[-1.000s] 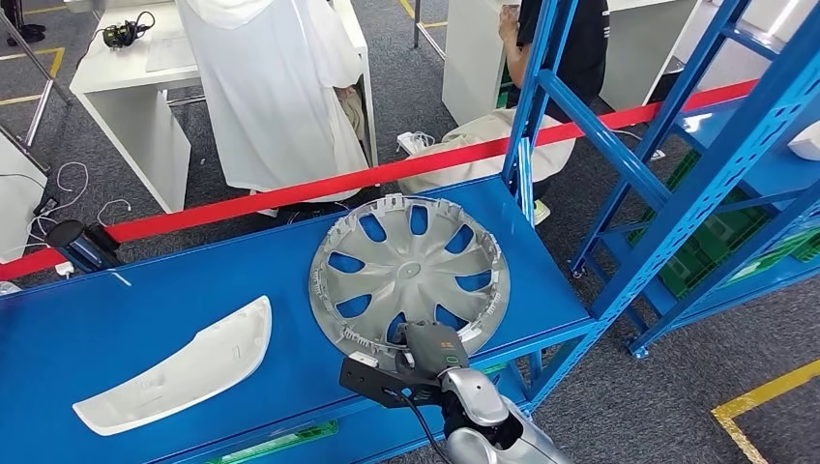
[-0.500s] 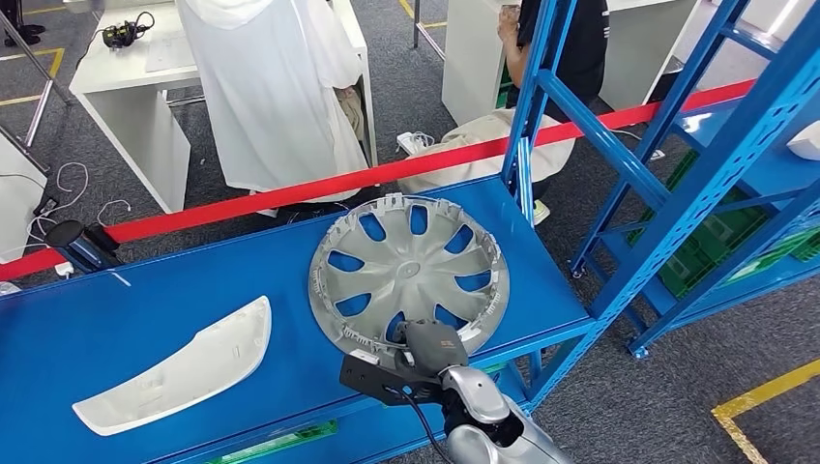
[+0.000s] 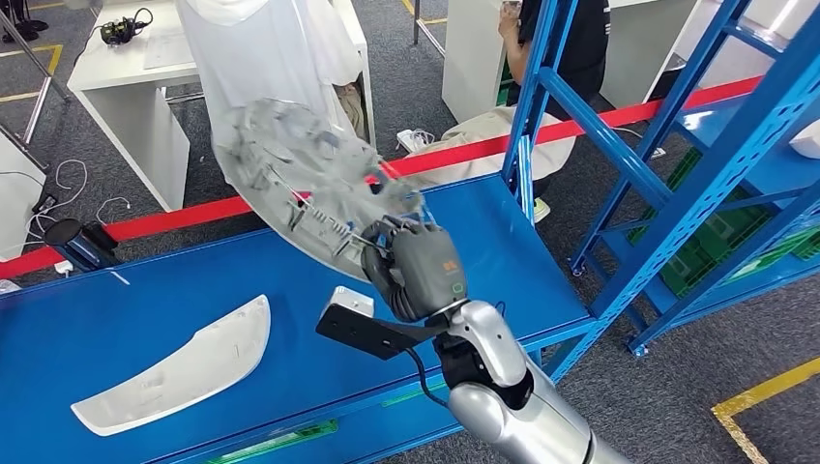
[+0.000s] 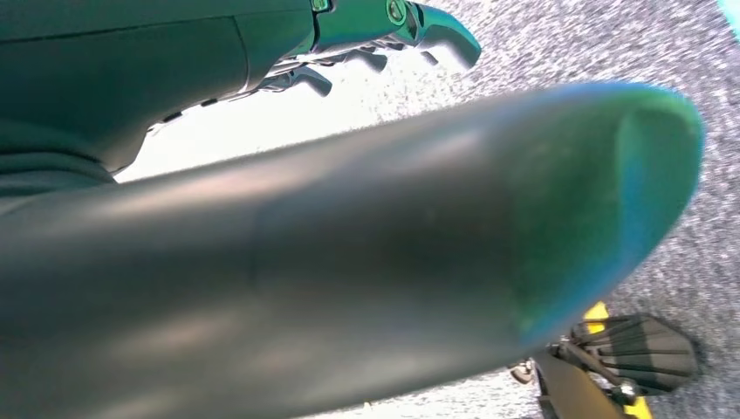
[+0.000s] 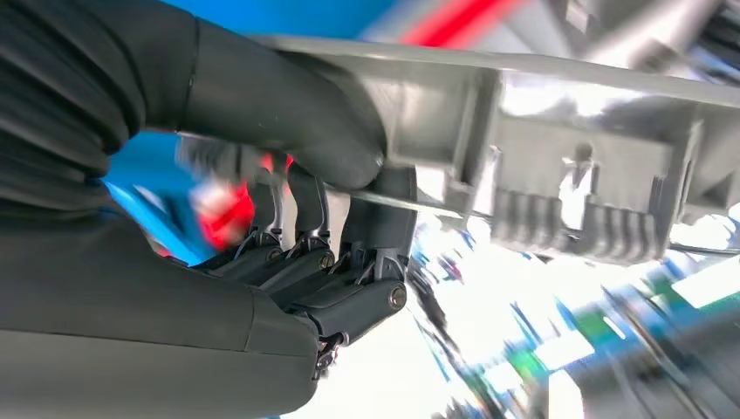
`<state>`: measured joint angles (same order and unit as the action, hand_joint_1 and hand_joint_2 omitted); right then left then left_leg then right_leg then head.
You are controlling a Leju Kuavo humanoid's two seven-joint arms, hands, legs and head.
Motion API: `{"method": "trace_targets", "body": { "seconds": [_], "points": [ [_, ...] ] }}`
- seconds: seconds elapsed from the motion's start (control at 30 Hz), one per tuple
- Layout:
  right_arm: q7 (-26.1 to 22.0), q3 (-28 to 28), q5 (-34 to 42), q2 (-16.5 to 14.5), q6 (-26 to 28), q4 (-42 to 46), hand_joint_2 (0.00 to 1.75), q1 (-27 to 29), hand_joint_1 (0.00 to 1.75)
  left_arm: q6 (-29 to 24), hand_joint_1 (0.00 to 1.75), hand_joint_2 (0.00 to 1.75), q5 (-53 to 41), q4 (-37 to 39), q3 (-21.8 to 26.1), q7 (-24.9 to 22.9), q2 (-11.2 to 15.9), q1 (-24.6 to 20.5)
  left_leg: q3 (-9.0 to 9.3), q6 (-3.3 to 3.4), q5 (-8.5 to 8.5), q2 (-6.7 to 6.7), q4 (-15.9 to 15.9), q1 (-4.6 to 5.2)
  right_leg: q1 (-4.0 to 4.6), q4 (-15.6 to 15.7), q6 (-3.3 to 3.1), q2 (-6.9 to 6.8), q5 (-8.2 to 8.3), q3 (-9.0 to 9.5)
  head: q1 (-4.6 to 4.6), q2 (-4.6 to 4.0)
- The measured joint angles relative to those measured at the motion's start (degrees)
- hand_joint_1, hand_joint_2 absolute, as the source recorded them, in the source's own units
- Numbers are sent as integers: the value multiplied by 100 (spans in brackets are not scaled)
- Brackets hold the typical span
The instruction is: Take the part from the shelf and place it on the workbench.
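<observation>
The grey wheel cover (image 3: 290,184) hangs tilted and motion-blurred above the blue shelf (image 3: 97,319), its far edge raised toward the red tape. My right hand (image 3: 416,271) grips its near rim. In the right wrist view the thumb (image 5: 288,113) presses one face of the rim (image 5: 567,157) and the dark fingers (image 5: 332,288) curl under the other. A white curved part (image 3: 179,367) lies flat at the shelf's left. My left hand (image 4: 262,262) hangs over grey floor, holding nothing, with a gap between its thumb and its fingers (image 4: 384,26).
A red barrier tape (image 3: 174,217) runs behind the shelf. Blue rack uprights (image 3: 696,174) stand to the right. Beyond the tape are a person in a white coat (image 3: 271,77), a person in black (image 3: 566,39) and white tables (image 3: 126,87).
The wheel cover lay flat on the shelf with my right hand at its near rim. Now the hand has risen and swung the cover up and to the left, off the shelf.
</observation>
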<state>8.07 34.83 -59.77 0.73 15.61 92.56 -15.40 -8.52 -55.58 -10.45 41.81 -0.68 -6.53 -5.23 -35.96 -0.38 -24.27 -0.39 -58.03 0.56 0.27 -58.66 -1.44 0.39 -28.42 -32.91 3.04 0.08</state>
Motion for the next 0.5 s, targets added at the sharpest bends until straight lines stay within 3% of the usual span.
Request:
{"method": "trace_targets", "body": {
  "seconds": [0.1,0.5],
  "points": [
    [-143,76,46,-52,95,175,175,-353,175,-24,0,175,-21,0,0,0,-5,-33,-1,0,0,-1,0,0,1,-1,0,-2,0,0,-1,-1],
    [-291,444,284,-108,313,397,175,-1072,175,-88,0,175,-34,0,0,-21,-11,-63,-6,1,1,-8,0,0,0,-1,1,-9,-1,-1,-1,-1]
  ]
}}
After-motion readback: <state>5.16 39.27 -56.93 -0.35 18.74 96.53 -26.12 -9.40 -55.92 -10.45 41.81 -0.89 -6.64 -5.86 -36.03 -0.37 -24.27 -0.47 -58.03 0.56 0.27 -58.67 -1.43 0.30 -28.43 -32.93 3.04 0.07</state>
